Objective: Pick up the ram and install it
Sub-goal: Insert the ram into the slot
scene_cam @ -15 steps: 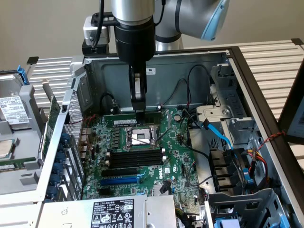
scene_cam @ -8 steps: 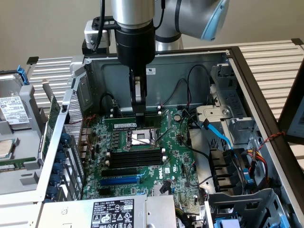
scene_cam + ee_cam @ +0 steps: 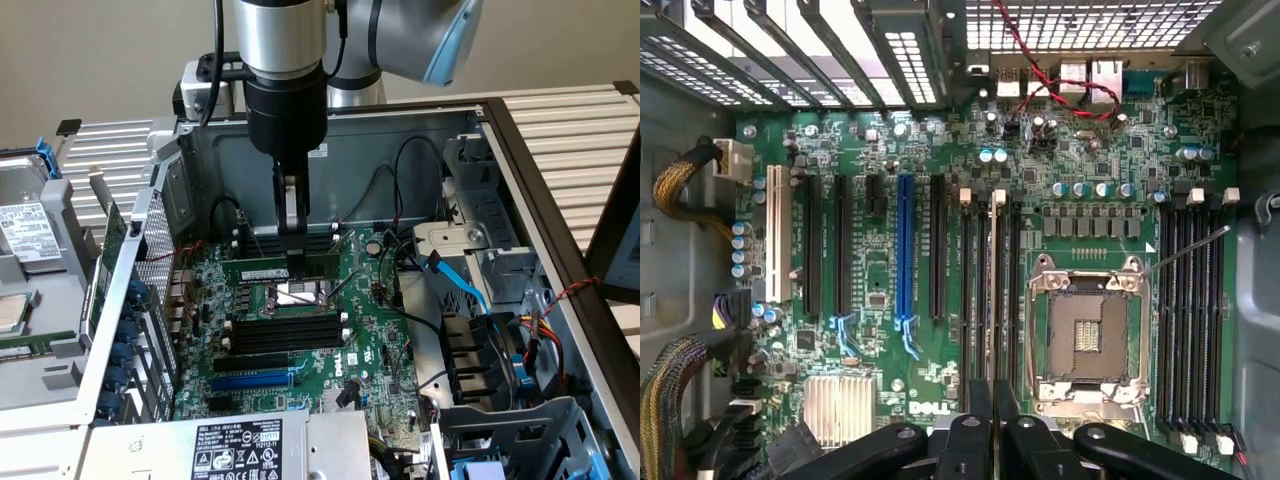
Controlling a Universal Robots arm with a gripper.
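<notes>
The ram (image 3: 265, 268) is a narrow green stick with a white label, held level above the motherboard (image 3: 365, 345) inside the open computer case. My gripper (image 3: 296, 255) comes straight down from above and is shut on the stick's middle. In the wrist view the ram (image 3: 996, 290) shows edge-on as a thin pale strip running out from my gripper (image 3: 992, 412). It lies parallel to the black slots (image 3: 971, 300) between the CPU socket (image 3: 1087, 335) and the blue slot (image 3: 905, 250). Whether it touches a slot I cannot tell.
A second bank of black slots (image 3: 1190, 310) lies on the socket's other side. A blue cable (image 3: 455, 275) and black wires cross the exterior view's right. The power supply (image 3: 240, 445) sits at the front and the metal case walls (image 3: 400, 140) ring the board. A silver heatsink (image 3: 838, 408) stands near the blue slot.
</notes>
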